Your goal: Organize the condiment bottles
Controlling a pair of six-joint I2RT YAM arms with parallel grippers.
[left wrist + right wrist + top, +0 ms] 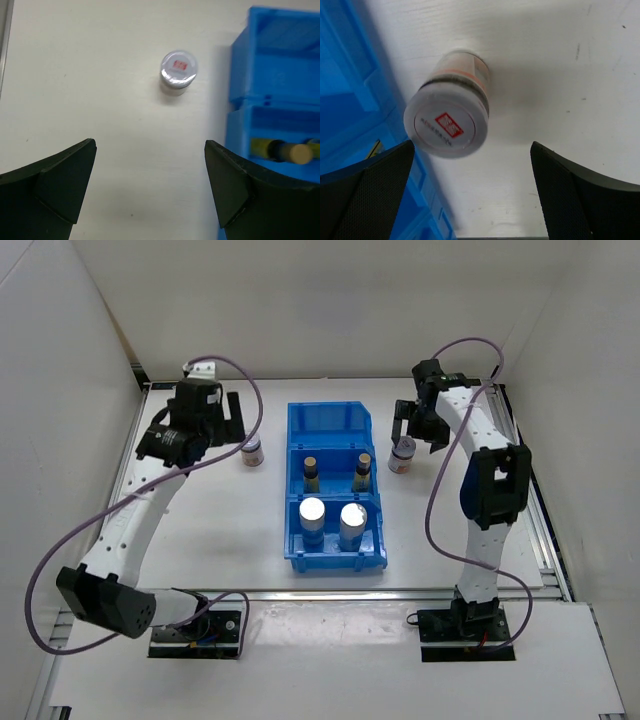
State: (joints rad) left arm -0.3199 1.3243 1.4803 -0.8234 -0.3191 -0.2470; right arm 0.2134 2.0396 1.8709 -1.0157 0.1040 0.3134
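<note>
Overhead first. Blue bin point(335, 420) sits mid-table, its three compartments running far to near. Two amber bottles point(310, 472) stand side by side in the middle compartment. Two silver-lidded shakers point(313, 512) stand upright in the near one. One white-lidded jar point(253, 451) stands on the table left of the bin, apart from it. My left gripper point(238, 428) hangs just to its far left, not touching it. The second white-lidded jar point(400, 458) stands on the table just right of the bin, level with the middle compartment. My right gripper point(415, 438) is just to its far right.

Next, left wrist view. My left gripper point(150, 145) has its jaws spread wide with nothing between them but bare tabletop. The left jar point(178, 70) stands upright beyond the fingertips, red mark on its lid facing up, well clear of both fingers. The bin wall point(270, 65) runs along the right edge, and part of one amber bottle point(285, 150) shows inside it.

Lastly, right wrist view. My right gripper point(470, 145) is also fully spread and holds nothing. The right jar point(447, 117) stands on the table just ahead of the gap, nearer the left-hand finger point(375, 190) in this view. I see no contact with either finger. The bin's wall point(350, 85) is just beside the jar. Whether jar and wall touch, I cannot tell.
</note>
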